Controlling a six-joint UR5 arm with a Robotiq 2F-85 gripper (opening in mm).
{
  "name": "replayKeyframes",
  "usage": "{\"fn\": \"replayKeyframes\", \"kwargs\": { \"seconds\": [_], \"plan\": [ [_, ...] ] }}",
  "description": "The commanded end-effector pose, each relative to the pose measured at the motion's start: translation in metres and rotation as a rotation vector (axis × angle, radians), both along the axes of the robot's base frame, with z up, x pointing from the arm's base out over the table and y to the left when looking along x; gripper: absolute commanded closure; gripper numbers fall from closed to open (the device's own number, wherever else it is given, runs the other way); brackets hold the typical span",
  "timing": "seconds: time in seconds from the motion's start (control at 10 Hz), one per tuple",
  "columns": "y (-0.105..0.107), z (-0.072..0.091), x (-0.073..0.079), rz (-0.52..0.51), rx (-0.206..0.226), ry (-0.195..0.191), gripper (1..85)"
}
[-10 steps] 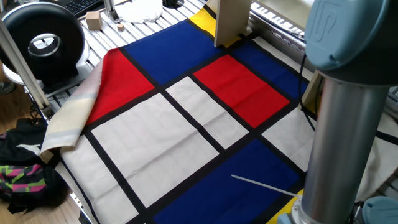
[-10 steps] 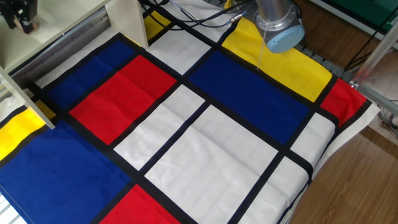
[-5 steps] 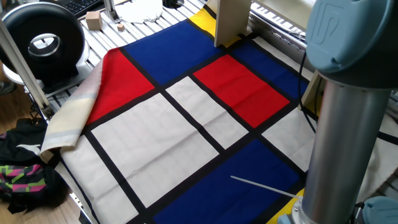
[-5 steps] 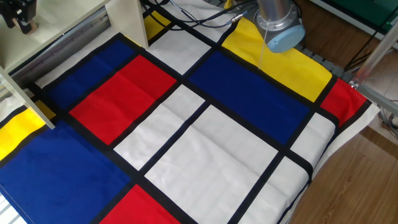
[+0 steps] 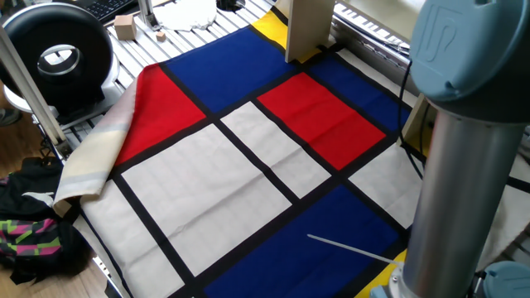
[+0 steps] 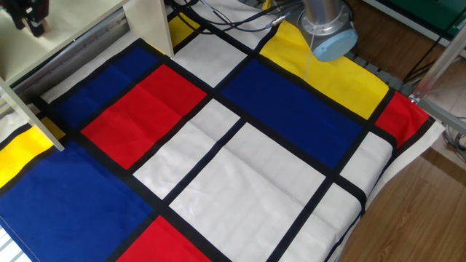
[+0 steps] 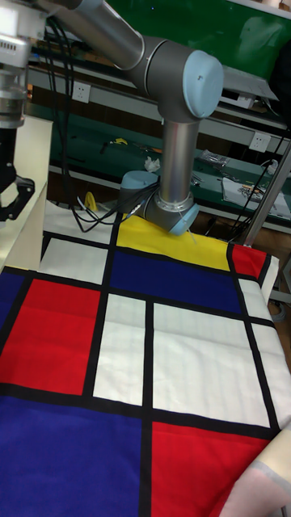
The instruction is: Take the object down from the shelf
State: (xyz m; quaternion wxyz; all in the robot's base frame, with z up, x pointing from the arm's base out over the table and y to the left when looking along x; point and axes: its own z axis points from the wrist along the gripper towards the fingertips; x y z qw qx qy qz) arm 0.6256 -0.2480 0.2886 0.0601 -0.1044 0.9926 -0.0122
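The shelf (image 6: 87, 29) stands at the top left of the other fixed view, a pale upright board with a flat board across. My gripper (image 6: 36, 28) hangs over the flat board, dark fingers pointing down, cut off by the frame edge. The tall fixed view shows the gripper (image 7: 12, 206) at the left edge beside the shelf's upright (image 7: 26, 222). In one fixed view only the shelf upright (image 5: 308, 29) shows, and the gripper is out of frame. The object is too small to make out at the fingertips. How the jaws stand is unclear.
A cloth (image 6: 240, 145) of red, blue, white and yellow panels covers the table. The arm's column (image 5: 464, 165) fills the right of one fixed view. A larger pale wooden cube (image 5: 124, 26), a black round device (image 5: 56, 51) and a bag (image 5: 33, 223) lie off the cloth.
In the other fixed view the gripper has shifted slightly right and up over the shelf board. The arm column has moved a little in one fixed view.
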Motion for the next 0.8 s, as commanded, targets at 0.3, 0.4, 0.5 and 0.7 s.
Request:
{"fn": "replayKeyframes", "kwargs": {
  "seconds": [0.3, 0.4, 0.5, 0.7],
  "plan": [
    [0.039, 0.008, -0.013, -0.085, 0.044, -0.032, 84.3],
    [0.046, 0.006, -0.015, -0.101, 0.042, -0.037, 84.3],
    [0.055, 0.002, -0.016, -0.121, 0.045, -0.042, 84.3],
    [0.069, -0.006, -0.02, -0.146, 0.03, -0.057, 84.3]
  ]
}}
